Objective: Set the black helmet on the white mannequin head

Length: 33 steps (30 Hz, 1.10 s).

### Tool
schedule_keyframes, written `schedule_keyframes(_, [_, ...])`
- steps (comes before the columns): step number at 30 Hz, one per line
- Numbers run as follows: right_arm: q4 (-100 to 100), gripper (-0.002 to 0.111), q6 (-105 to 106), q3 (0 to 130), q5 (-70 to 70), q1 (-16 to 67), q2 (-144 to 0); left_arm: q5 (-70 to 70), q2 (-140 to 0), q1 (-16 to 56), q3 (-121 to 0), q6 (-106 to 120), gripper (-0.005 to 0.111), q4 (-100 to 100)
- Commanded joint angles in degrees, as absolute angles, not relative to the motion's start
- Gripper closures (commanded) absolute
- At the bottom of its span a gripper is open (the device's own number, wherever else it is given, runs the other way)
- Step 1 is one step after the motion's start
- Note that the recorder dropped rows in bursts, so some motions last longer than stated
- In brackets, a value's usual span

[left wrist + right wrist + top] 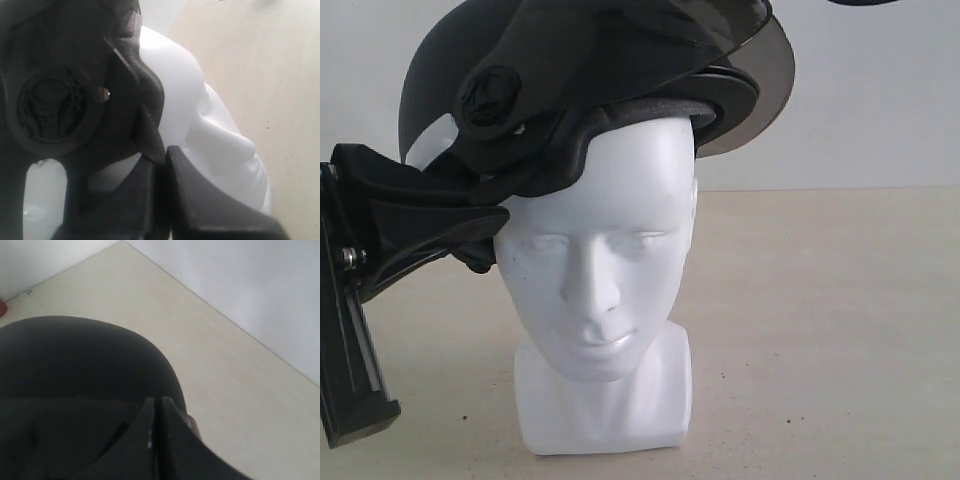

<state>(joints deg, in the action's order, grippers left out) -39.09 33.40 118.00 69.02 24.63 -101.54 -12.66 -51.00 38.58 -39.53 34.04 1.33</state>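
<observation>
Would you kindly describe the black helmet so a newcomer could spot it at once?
On the beige table stands a glossy white mannequin head. Perched atop it is the black helmet: matte and dark against the white, with a smoky visor raised above the face.

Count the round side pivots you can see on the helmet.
1. One round side pivot sits on the black helmet, on its side at the exterior view's left, above the white mannequin head's temple. The opposite side is hidden, so a second may exist.
</observation>
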Motion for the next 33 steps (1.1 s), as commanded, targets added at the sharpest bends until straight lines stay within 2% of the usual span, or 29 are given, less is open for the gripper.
schedule_keyframes(1, [-37.8, 0.108, 33.2, 114.9, 70.0, 24.7, -99.7, -13.0, -50.8, 39.2, -39.5, 33.5, 0.102, 2.5])
schedule_keyframes(15, [-37.0, 0.108, 33.1, 106.7, 70.0, 24.7, -95.9, -13.0, -50.8, 42.6, -39.5, 33.5, 0.102, 2.5])
schedule_keyframes(33, [-36.7, 0.108, 33.4, 101.3, 70.0, 24.7, -90.5, -14.6, -50.6, 42.5, -39.5, 33.4, 0.102, 4.0])
